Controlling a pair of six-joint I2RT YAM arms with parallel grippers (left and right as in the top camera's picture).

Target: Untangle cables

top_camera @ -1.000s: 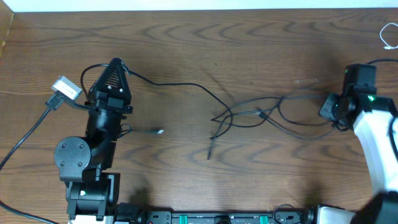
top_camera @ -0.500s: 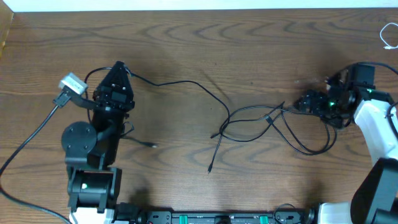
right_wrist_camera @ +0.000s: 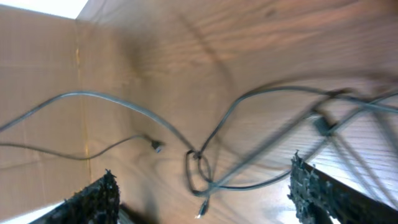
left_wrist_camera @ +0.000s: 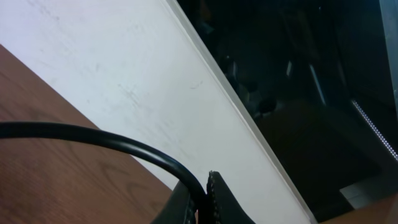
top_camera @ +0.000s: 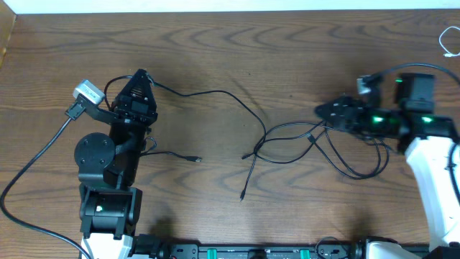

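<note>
Wood-grain table (top_camera: 287, 43), white panel (left_wrist_camera: 124, 87) (dim room (left_wrist_camera: 298, 74) behind), left tool (left_wrist_camera: 200, 196) pinching black cable (left_wrist_camera: 93, 134), right tool (right_wrist_camera: 205, 190) agape.

Top-down overhead, close wrists; cables (top_camera: 310, 134) shared

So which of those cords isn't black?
The white cord, a small loop lying alone at the table's far right corner. All the others are black cords, crossing over one another around the middle of the table.

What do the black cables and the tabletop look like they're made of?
The black cables: thin, matte, bending in loose loops, likely rubber or plastic-jacketed wire. The tabletop: brown with swirling grain lines and a faint sheen, so wood or a wood-look laminate; cannot tell which.
</note>
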